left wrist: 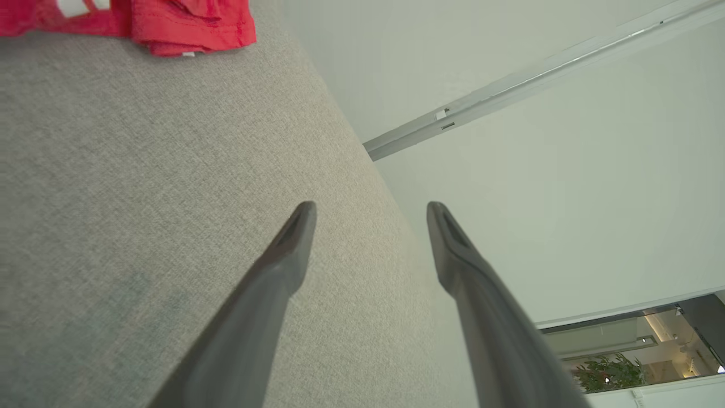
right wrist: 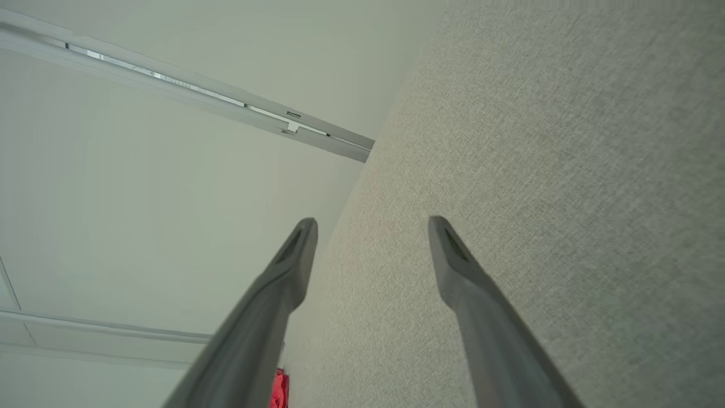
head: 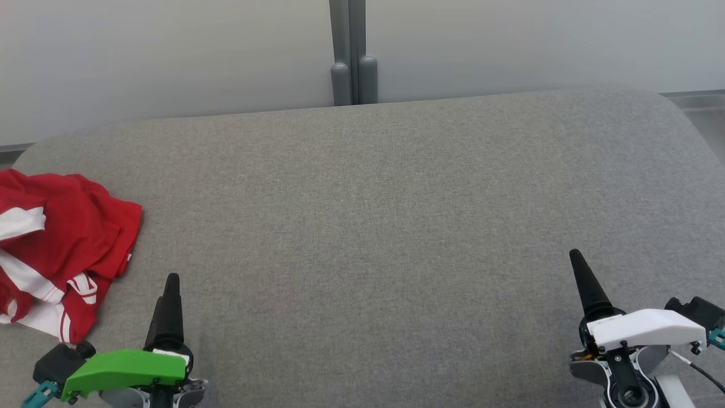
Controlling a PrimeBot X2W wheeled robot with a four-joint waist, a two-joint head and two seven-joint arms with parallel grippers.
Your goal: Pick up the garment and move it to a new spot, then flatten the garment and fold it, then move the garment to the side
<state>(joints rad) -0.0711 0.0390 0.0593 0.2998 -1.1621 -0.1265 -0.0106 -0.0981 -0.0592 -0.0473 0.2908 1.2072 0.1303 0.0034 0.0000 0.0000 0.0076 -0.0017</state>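
A crumpled red garment (head: 62,249) with white stripes lies at the left edge of the grey padded surface (head: 374,226); its red hem shows at the top left of the left wrist view as the garment (left wrist: 170,22). My left gripper (head: 170,283), under its green cover, sits just right of the garment and apart from it. The left wrist view shows its fingers (left wrist: 289,249) spread wide with nothing between them. My right gripper (head: 578,263) rests far off at the lower right, open and empty, its fingers (right wrist: 453,255) apart in the right wrist view.
The grey fabric surface spans the whole head view, with a pale wall and a grey vertical post (head: 352,56) behind its far edge. A sliver of red cloth (right wrist: 280,388) peeks past my right gripper's finger.
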